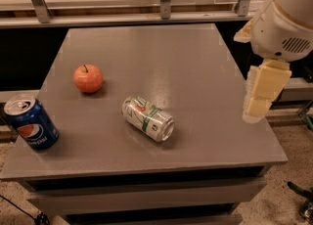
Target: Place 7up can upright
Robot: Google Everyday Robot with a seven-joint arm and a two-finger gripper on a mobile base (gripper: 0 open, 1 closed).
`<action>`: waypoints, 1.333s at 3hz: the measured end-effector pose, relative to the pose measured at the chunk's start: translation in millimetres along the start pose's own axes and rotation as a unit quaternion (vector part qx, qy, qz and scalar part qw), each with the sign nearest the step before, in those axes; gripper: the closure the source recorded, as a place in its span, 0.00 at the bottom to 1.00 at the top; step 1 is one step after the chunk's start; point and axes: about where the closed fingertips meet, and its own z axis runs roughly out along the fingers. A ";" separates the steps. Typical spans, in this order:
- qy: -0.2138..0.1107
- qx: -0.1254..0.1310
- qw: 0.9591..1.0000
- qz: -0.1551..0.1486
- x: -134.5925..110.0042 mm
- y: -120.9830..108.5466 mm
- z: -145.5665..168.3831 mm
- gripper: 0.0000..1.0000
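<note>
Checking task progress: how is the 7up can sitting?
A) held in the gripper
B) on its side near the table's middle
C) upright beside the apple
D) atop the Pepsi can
B: the 7up can lies on its side on the table, while the gripper hangs beyond the table's right edge, apart from it.

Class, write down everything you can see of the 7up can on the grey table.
The 7up can is a small metal drink can, white-silver with green markings. It lies on its side on the grey table, near the front middle. It is set diagonally, with one silver end facing the lower right of the view. Only the tabletop touches it. The gripper hangs beside the table's right edge, clear of the can.
</note>
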 end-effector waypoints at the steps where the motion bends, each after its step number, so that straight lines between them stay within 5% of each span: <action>1: 0.001 -0.021 0.997 -0.080 -50.6 7.5 21.9 0.00; 3: -0.011 -0.061 0.976 -0.209 -133.5 28.9 54.7 0.00; 4: -0.012 -0.060 0.975 -0.214 -137.5 29.5 55.1 0.00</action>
